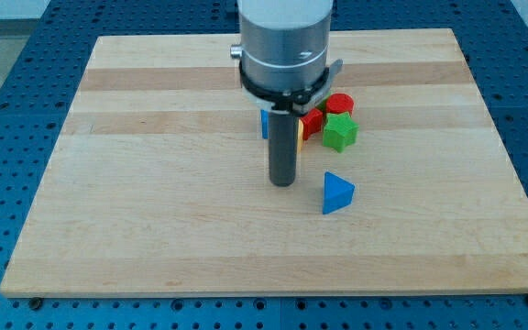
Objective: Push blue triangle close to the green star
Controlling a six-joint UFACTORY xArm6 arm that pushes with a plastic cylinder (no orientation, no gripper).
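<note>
While my tip (283, 182) rests on the desk (154, 229), a bare rod with no pincer and hold of nothing, the blue triangle (337, 193) lies just to its right, apart, with the green star (340, 133) near, toward the view's top.

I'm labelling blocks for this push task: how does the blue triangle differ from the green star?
The blue triangle is a smooth wedge; the green star has a notched outline. The blue triangle stands alone toward the view's bottom; the green star sits higher up, packed against red blocks. My tip is nearer the blue triangle, at its left. Both rest on the wooden board.
</note>
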